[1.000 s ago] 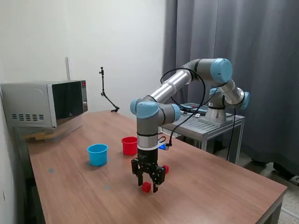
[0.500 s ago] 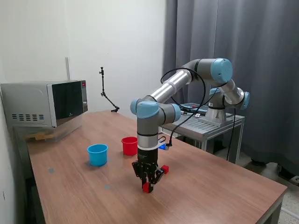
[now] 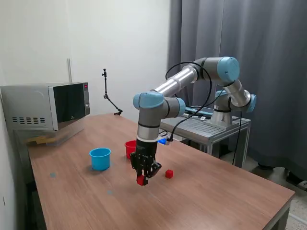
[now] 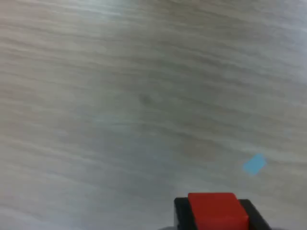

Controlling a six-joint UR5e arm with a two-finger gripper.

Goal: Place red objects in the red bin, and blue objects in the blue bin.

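Compared with half a second back: gripper (image 3: pixel 141 179) no longer down at the tabletop, now lifted clear of the wood and shifted toward the exterior view's left, clamped on 1 red cube (image 3: pixel 140 180). Same cube in the wrist view (image 4: pixel 217 210), pinched between 2 dark fingers (image 4: pixel 182 213), wood grain blurred below. Second red cube (image 3: pixel 169 174) left sitting on the table, at about 3 o'clock from the gripper in the exterior view, now fully out in the open instead of tucked behind the fingers.

Red cup (image 3: pixel 130 149) at roughly 11 o'clock from the gripper, partly hidden behind the arm. Light blue cup (image 3: pixel 100 158) at about 10 o'clock, well apart from the red cup. Dark blue part (image 3: pixel 163 141) peeking out behind the arm, fixed to its wrist.

Brown wooden table (image 3: pixel 216 196), small blue mark on it in the wrist view (image 4: pixel 253 164). Microwave (image 3: pixel 47 106) at the far left corner, thin black stand (image 3: pixel 109 98) by the white wall, grey curtain (image 3: pixel 249 48) behind, metal cart (image 3: pixel 211 128) under the arm's base.
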